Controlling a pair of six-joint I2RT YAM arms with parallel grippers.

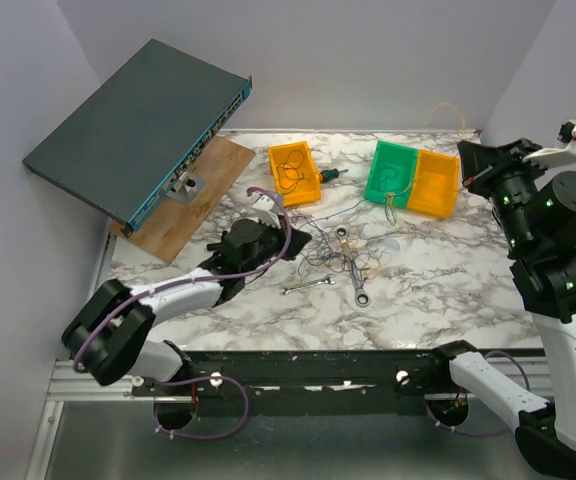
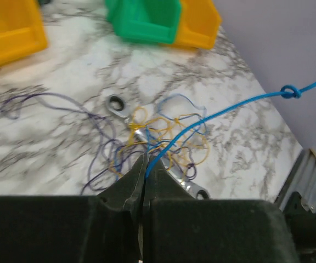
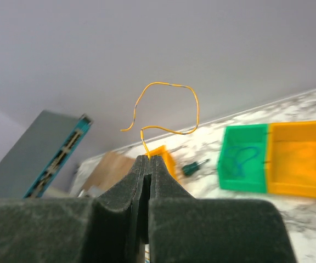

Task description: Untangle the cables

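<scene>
The cables (image 1: 353, 260) lie as a small blue, yellow-orange and dark tangle on the marble table (image 1: 448, 290), over a silver wrench. In the left wrist view the tangle (image 2: 158, 137) sits just ahead of my left gripper (image 2: 146, 164), which is shut on a blue wire (image 2: 229, 112) that rises to the right and has a knot near its end. My left gripper (image 1: 300, 241) is low, just left of the tangle. My right gripper (image 3: 148, 158) is raised at the far right (image 1: 465, 165) and is shut on a yellow-orange wire (image 3: 169, 85) that curls in the air.
An orange bin (image 1: 295, 173), a green bin (image 1: 393, 172) and a yellow bin (image 1: 435, 183) stand at the back, with a small screwdriver (image 1: 330, 175) between them. Two wrenches (image 1: 308, 287) lie near the tangle. A tilted network switch (image 1: 138, 125) rests on a wood board (image 1: 183, 200) at the back left.
</scene>
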